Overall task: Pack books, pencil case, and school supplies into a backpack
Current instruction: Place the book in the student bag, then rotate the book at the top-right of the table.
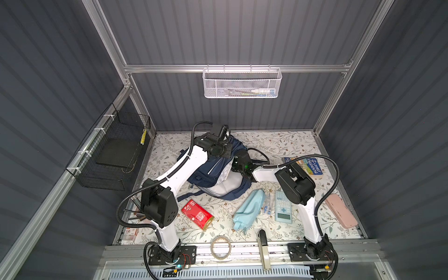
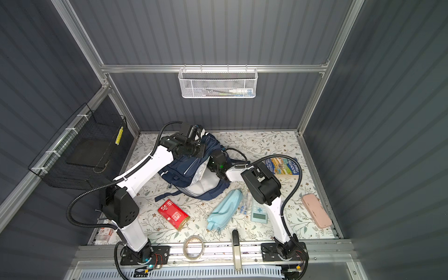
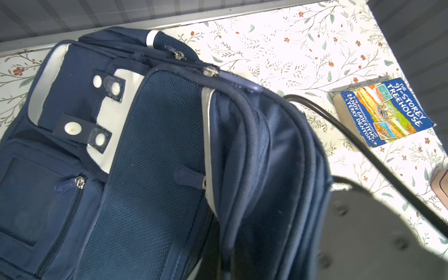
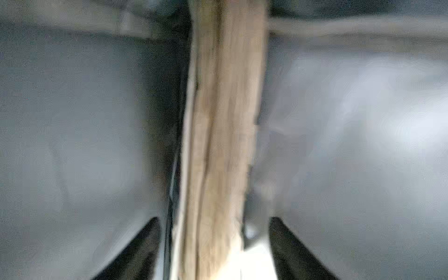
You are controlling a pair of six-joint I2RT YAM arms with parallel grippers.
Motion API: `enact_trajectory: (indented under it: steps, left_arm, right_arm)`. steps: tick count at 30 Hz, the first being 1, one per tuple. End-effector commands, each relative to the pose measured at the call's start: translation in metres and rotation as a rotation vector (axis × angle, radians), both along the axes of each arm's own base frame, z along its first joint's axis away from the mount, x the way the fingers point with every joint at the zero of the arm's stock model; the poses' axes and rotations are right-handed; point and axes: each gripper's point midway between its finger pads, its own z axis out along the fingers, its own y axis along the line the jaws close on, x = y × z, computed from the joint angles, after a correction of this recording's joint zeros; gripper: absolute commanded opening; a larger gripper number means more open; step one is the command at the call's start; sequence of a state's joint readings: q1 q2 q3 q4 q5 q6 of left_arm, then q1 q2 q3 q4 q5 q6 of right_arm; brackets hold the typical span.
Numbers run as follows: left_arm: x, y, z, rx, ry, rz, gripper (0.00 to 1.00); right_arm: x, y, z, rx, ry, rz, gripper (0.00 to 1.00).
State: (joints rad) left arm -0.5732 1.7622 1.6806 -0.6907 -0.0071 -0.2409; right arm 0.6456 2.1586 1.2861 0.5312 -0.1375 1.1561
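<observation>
Between the fingers (image 4: 145, 242) of the right gripper (image 4: 214, 218) stood a book (image 4: 218, 121), page edges toward the wrist camera. The jaws were spread wide, clear of it on both sides, down inside the backpack (image 1: 213, 174). At the bag's top edge the left gripper (image 1: 224, 133) was closed tight; what it pinched, I couldn't tell. Well apart from both sets of jaws lay the Treehouse paperback (image 1: 306, 164).
</observation>
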Motion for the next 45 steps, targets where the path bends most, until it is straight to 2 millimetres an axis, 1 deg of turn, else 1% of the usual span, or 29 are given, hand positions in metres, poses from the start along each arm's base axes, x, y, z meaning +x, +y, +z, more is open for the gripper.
enact_trajectory:
  steps: [1, 3, 5, 7, 9, 11, 13, 14, 15, 18, 20, 21, 23, 26, 27, 28, 29, 31, 33, 36, 38, 41, 43, 45]
  left_arm:
    - [0.002, 0.000, 0.039, -0.080, -0.100, 0.002, 0.00]
    - [0.005, 0.004, 0.036, -0.075, -0.098, 0.015, 0.00]
    - [0.005, 0.004, 0.035, -0.074, -0.099, 0.017, 0.00]
    - [0.004, 0.003, 0.034, -0.089, -0.097, 0.015, 0.00]
    - [0.001, -0.001, 0.033, -0.121, -0.088, 0.007, 0.00]
    - [0.000, -0.005, 0.031, -0.144, -0.080, -0.001, 0.00]
    - [-0.002, -0.009, 0.031, -0.169, -0.074, -0.011, 0.00]
    - [-0.003, -0.010, 0.030, -0.177, -0.071, -0.016, 0.00]
    - [-0.003, -0.011, 0.028, -0.181, -0.067, -0.017, 0.00]
    - [-0.004, -0.013, 0.025, -0.189, -0.066, -0.033, 0.00]
    - [-0.004, -0.014, 0.021, -0.188, -0.061, -0.035, 0.00]
    - [-0.004, -0.014, 0.018, -0.188, -0.058, -0.037, 0.00]
    - [-0.004, -0.013, 0.013, -0.172, -0.051, -0.035, 0.00]
    - [-0.004, -0.009, 0.006, -0.149, -0.043, -0.022, 0.00]
    - [-0.004, -0.008, 0.004, -0.139, -0.042, -0.019, 0.00]
    - [-0.005, -0.007, 0.001, -0.132, -0.038, -0.016, 0.00]
    - [-0.005, -0.007, 0.000, -0.128, -0.037, -0.017, 0.00]
    - [-0.006, -0.006, -0.001, -0.133, -0.036, -0.016, 0.00]
    - [-0.006, -0.007, -0.003, -0.140, -0.034, -0.014, 0.00]
    - [-0.007, -0.009, -0.007, -0.145, -0.026, -0.017, 0.00]
    - [-0.009, -0.010, -0.009, -0.146, -0.015, -0.024, 0.00]
    - [-0.009, -0.009, -0.009, -0.146, -0.015, -0.023, 0.00]
    - [-0.009, -0.011, -0.008, -0.157, -0.016, -0.024, 0.00]
    - [-0.009, -0.014, -0.007, -0.174, -0.013, -0.033, 0.00]
  right_arm:
    - [-0.022, -0.025, 0.012, -0.063, 0.046, 0.077, 0.91]
    - [-0.037, -0.041, 0.014, -0.192, 0.078, 0.126, 0.92]
    - [-0.051, -0.059, 0.021, -0.241, 0.066, 0.137, 0.93]
    - [-0.065, -0.083, 0.025, -0.258, 0.087, 0.127, 0.93]
    - [-0.083, -0.114, 0.026, -0.262, 0.124, 0.101, 0.93]
    - [-0.097, -0.145, 0.034, -0.276, 0.124, 0.066, 0.93]
    - [-0.111, -0.176, 0.047, -0.339, 0.107, 0.033, 0.95]
    - [-0.117, -0.194, 0.055, -0.377, 0.098, 0.007, 0.99]
    - [-0.122, -0.213, 0.063, -0.410, 0.098, -0.034, 0.99]
    - [-0.134, -0.260, 0.084, -0.416, 0.095, -0.116, 0.99]
    - [-0.136, -0.289, 0.091, -0.412, 0.094, -0.198, 0.99]
    - [-0.142, -0.302, 0.091, -0.417, 0.107, -0.214, 0.99]
    - [-0.147, -0.322, 0.086, -0.420, 0.146, -0.247, 0.99]
    - [-0.150, -0.344, 0.065, -0.325, 0.222, -0.300, 0.99]
    - [-0.151, -0.345, 0.059, -0.265, 0.241, -0.298, 0.99]
    - [-0.154, -0.349, 0.049, -0.233, 0.275, -0.315, 0.99]
    - [-0.150, -0.355, 0.045, -0.219, 0.268, -0.339, 0.99]
    - [-0.148, -0.365, 0.029, -0.207, 0.313, -0.379, 0.99]
    - [-0.141, -0.376, 0.019, -0.196, 0.321, -0.436, 0.99]
    - [-0.131, -0.392, 0.007, -0.190, 0.337, -0.514, 0.99]
    - [-0.126, -0.399, 0.005, -0.166, 0.339, -0.550, 0.99]
    - [-0.120, -0.420, 0.000, -0.209, 0.346, -0.634, 0.99]
    - [-0.117, -0.431, -0.004, -0.188, 0.362, -0.662, 0.99]
    - [-0.112, -0.439, -0.008, -0.154, 0.382, -0.669, 0.96]
